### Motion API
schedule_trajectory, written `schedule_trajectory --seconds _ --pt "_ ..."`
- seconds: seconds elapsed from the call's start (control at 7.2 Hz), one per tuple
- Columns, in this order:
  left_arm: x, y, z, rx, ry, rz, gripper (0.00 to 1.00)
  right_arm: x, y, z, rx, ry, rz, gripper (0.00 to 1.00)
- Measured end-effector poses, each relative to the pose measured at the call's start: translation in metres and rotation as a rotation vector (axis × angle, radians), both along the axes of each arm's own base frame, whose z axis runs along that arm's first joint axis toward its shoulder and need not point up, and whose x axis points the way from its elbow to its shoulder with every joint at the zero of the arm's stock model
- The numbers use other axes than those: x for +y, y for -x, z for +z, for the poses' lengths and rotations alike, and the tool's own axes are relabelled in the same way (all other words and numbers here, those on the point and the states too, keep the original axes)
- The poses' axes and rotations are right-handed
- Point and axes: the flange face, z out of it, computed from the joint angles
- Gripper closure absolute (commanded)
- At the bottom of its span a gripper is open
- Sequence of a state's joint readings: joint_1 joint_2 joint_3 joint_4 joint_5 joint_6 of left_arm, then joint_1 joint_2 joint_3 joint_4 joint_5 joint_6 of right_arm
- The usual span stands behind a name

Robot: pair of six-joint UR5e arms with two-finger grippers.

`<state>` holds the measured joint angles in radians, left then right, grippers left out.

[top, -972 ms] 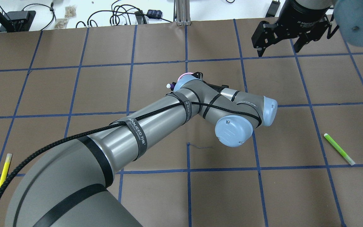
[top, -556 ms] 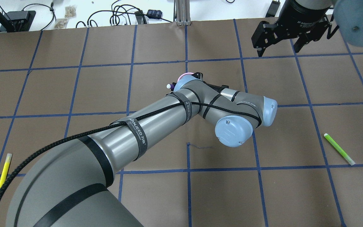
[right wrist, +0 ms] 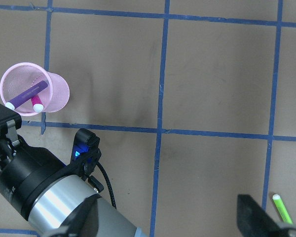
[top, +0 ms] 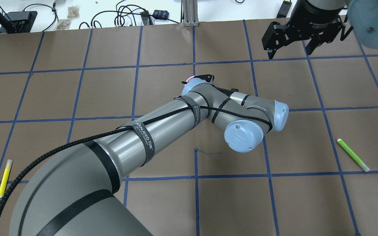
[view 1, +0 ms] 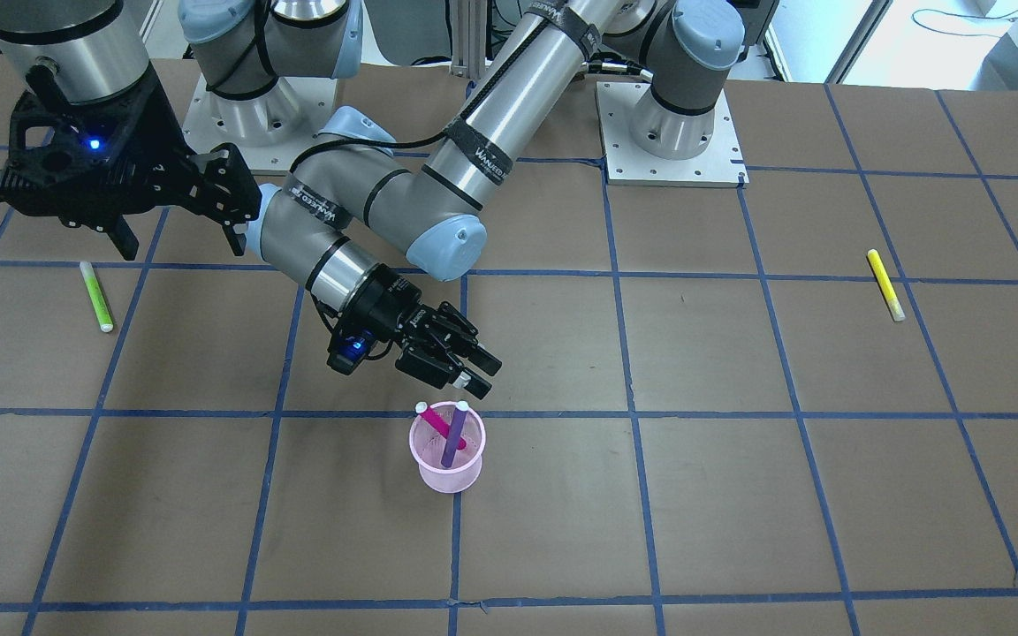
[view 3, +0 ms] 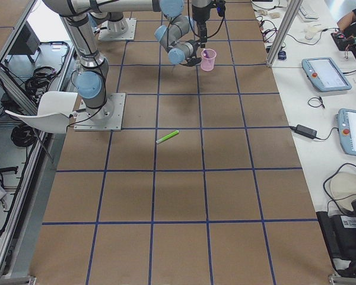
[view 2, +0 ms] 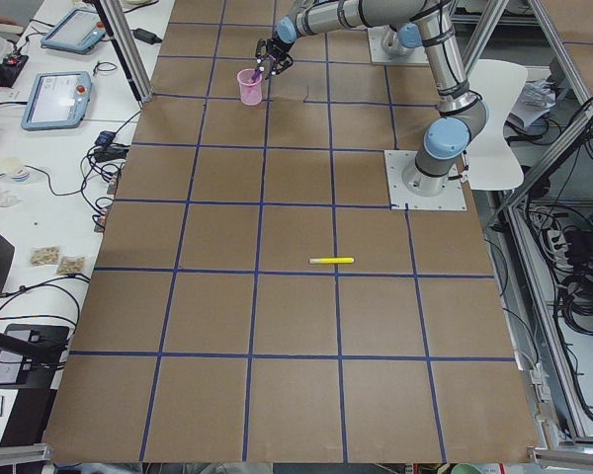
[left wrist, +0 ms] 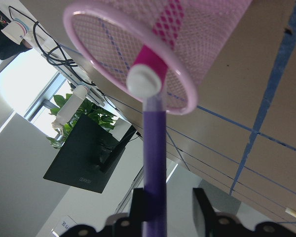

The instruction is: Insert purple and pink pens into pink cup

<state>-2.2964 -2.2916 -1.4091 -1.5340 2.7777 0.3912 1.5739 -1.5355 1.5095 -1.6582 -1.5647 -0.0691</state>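
Farthest left in the front-facing view, the right tool (view 1: pixel 175 238) hangs over the counter (view 1: pixel 739 495) with its fingers wide apart and nothing in them; it is well apart from the work and needs no part in this step. Below it a green pen (view 1: pixel 95 296) lies flat; it is not wanted.

Mid-counter, the left tool (view 1: pixel 482 375) hovers just above the pink cup (view 1: pixel 449 477). The pink pen (view 1: pixel 432 417) and purple pen (view 1: pixel 453 442) both lean inside it with their caps over the rim. In the wrist view the fingers (left wrist: pixel 139 205) stand apart around the purple pen's upper end, one side close against it and the other clear.

The step looks like the release and pull-away; keep the fingers spread, back off along the pen's own line, and go slowly, since a dragged pen could tip that light mesh cup.

Far right, a yellow pen (view 1: pixel 885 284) lies idle.
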Motion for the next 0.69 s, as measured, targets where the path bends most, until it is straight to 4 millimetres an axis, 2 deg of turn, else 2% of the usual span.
schedule_trajectory --seconds 0.28,0.42,0.56,0.69 --pt "0.000 0.000 0.005 0.008 0.002 0.003 0.38 0.000 0.000 0.000 0.000 0.000 0.000 0.00" --pt "-0.001 -0.004 0.016 0.032 0.001 0.019 0.38 0.000 0.000 0.000 0.000 0.002 -0.001 0.00" --pt "-0.007 -0.019 0.031 0.061 -0.016 0.055 0.38 0.000 0.000 0.001 0.001 0.002 -0.001 0.00" --pt "-0.014 -0.041 0.046 0.075 -0.045 0.092 0.38 0.000 0.000 0.001 0.001 0.003 0.000 0.00"
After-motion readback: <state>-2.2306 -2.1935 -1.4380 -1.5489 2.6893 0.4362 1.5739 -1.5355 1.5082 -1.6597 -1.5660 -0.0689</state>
